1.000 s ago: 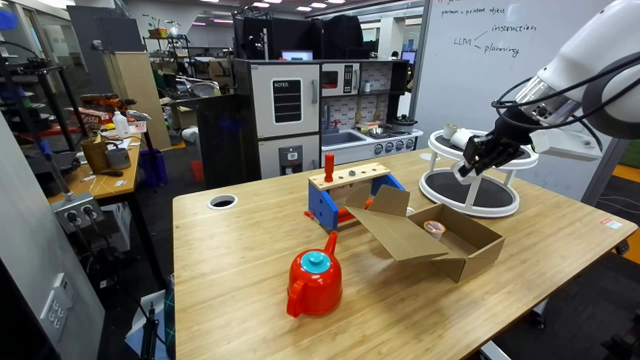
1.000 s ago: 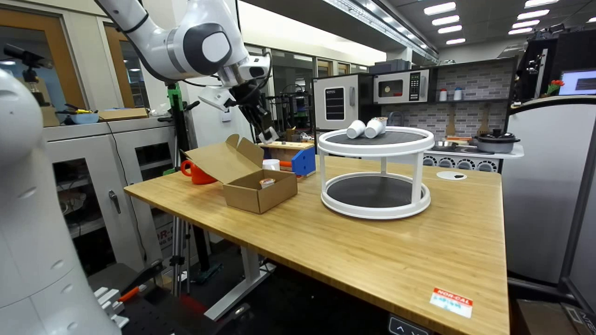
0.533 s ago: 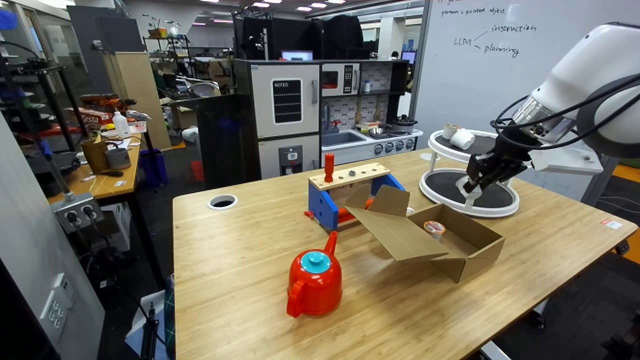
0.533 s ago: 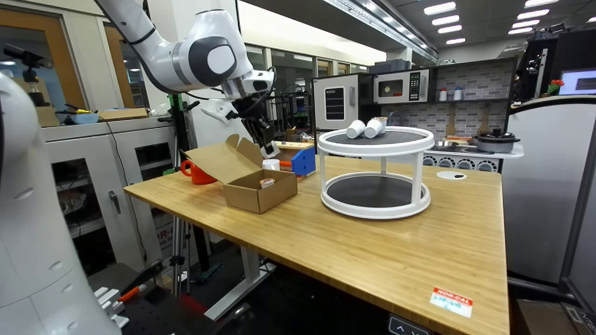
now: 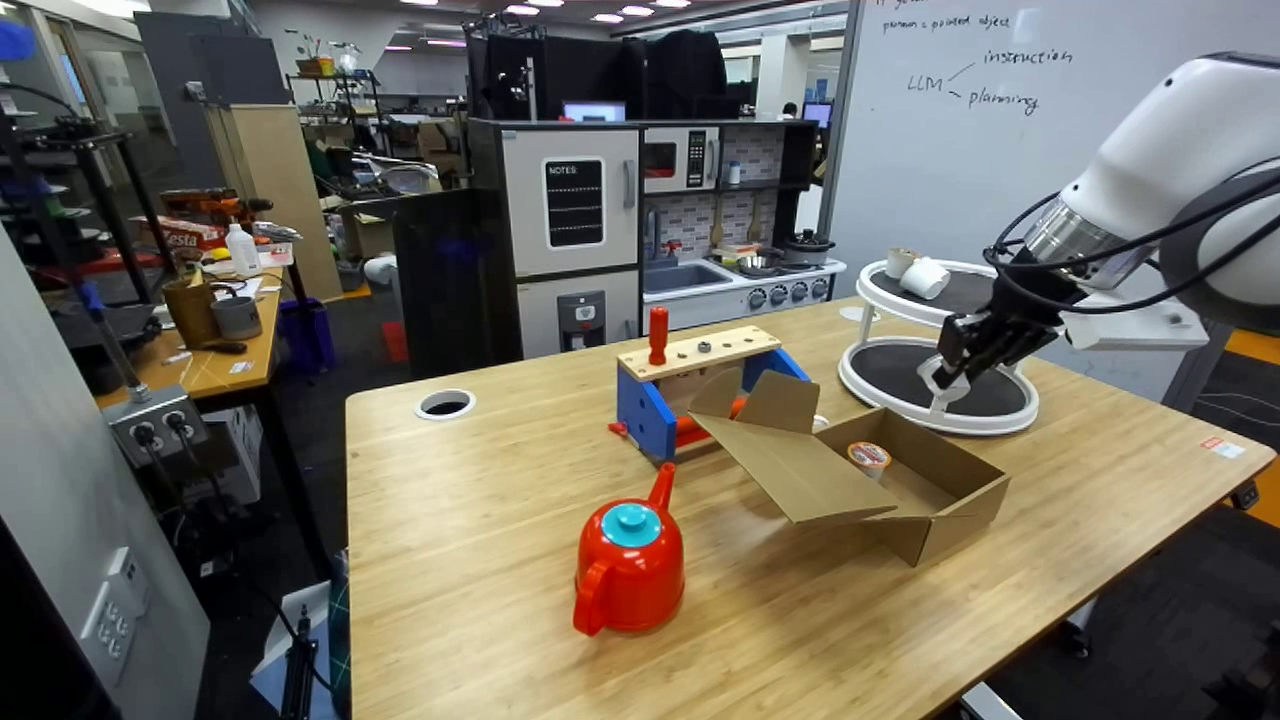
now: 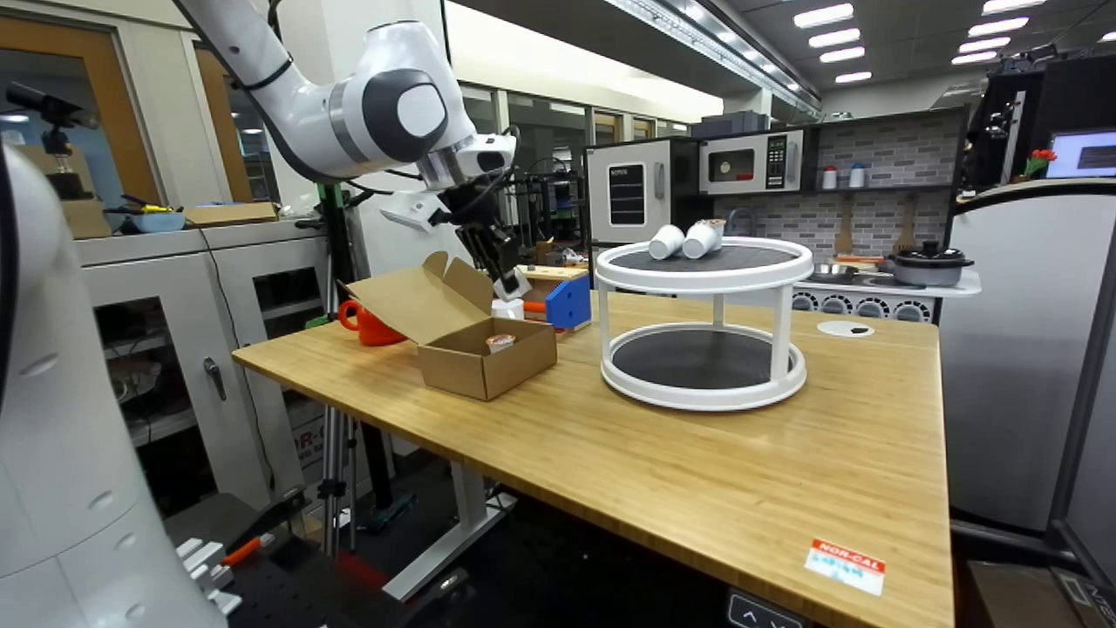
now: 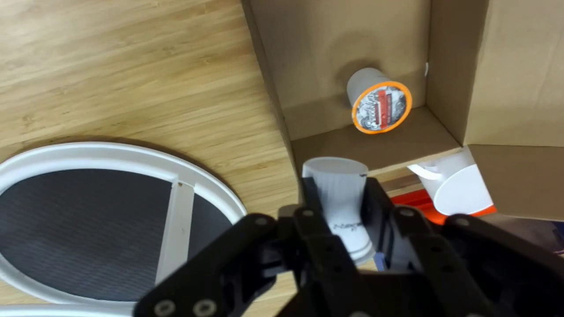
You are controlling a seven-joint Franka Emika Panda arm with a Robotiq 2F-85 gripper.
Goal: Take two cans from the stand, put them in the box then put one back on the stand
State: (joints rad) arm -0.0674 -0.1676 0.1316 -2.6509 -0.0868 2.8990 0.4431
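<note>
cans [image 6: 667, 242] lie on the upper tier of the stand [image 6: 706, 281] in both exterior views; only the wrist view shows lettering on the can [image 7: 343, 207] pinched in the gripper [image 7: 341, 182], aloft near the box [image 7: 304, 53], where another can [image 7: 381, 108] sits lid up. the wood-grained table [image 5: 480, 560] bears a red teapot [image 5: 640, 575] and toy rack [image 5: 700, 348]; behind are a play kitchen [image 5: 690, 230] and whiteboard [image 5: 930, 170]. the gripper is lower than a second ago; the boxed can has stayed put.
</note>
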